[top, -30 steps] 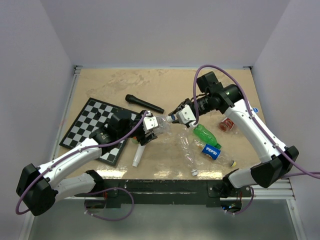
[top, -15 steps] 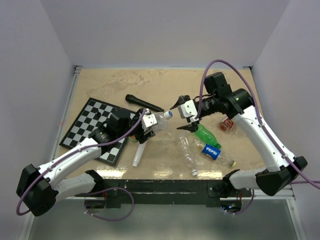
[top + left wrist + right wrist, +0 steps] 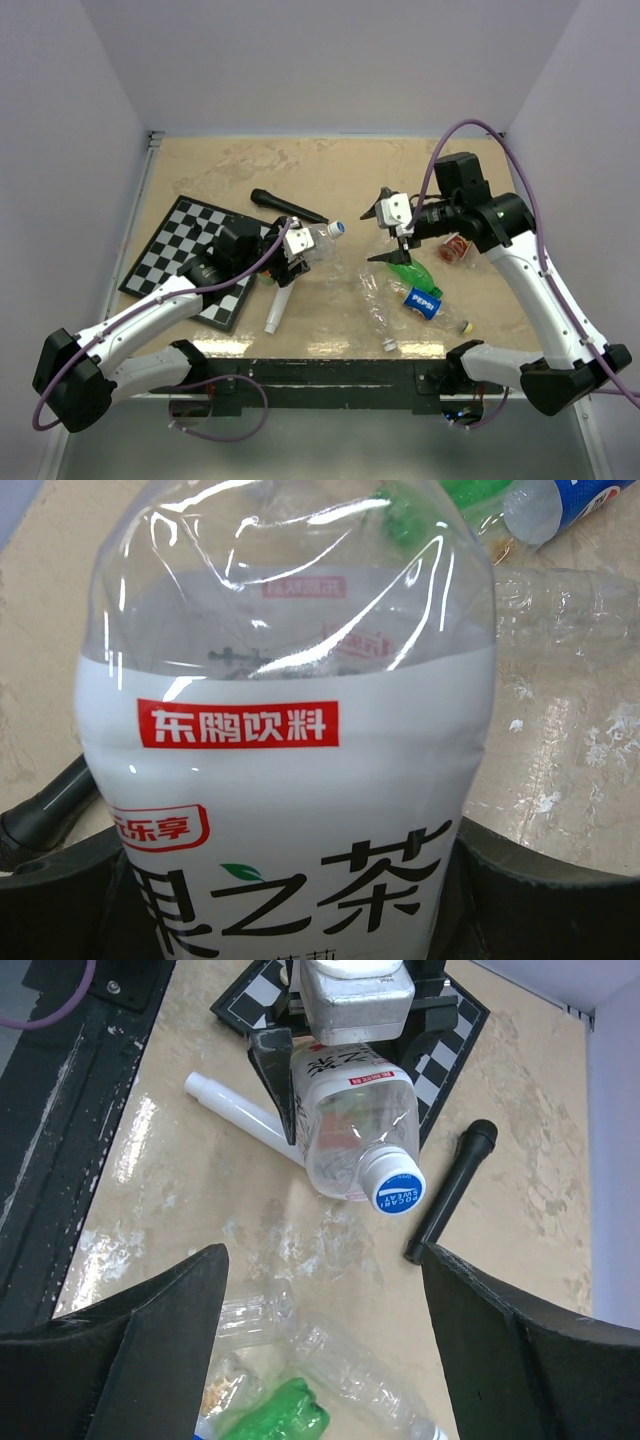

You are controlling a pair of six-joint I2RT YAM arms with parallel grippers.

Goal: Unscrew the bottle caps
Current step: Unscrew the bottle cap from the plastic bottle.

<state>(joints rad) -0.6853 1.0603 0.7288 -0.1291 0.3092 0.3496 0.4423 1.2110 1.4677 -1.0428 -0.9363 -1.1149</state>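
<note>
**Figure. Two-arm rig, overhead and wrist views; places are given relative to the white-labelled bottle.**

(a) The white-labelled bottle (image 3: 318,240) is clear plastic with red and black Chinese lettering. It lies roughly level above the bench (image 3: 220,170).

(b) The left claw (image 3: 297,252) is closed partway on the labelled lower body of the bottle. One dark finger (image 3: 545,895) presses each flank.

(c) A blue-and-white cap (image 3: 392,1190) sits on the bottle's neck and faces away from the left claw.

(d) The right claw (image 3: 380,235) stands out beyond the capped end, well apart from it. Its jaws are spread wide, it holds nothing, and its opening faces the cap.

(e) A chessboard (image 3: 170,250) lies behind the bottle's base end, under the left arm.

(f) A black microphone (image 3: 452,1190) lies on the bench on the far side of the bottle, close to its neck.

(g) A white cylinder (image 3: 240,1110) lies on the bench on the near side, partly passing beneath the bottle.

(h) More bottles are heaped on the near side of the capped end, below the right claw: a green bottle (image 3: 412,270), a blue-labelled Pepsi bottle (image 3: 422,302) and a crushed clear bottle (image 3: 378,305).

(i) A small white cap (image 3: 389,346) shows at the end of the crushed bottle farthest from the held one. Whether it is screwed on cannot be told.
</note>
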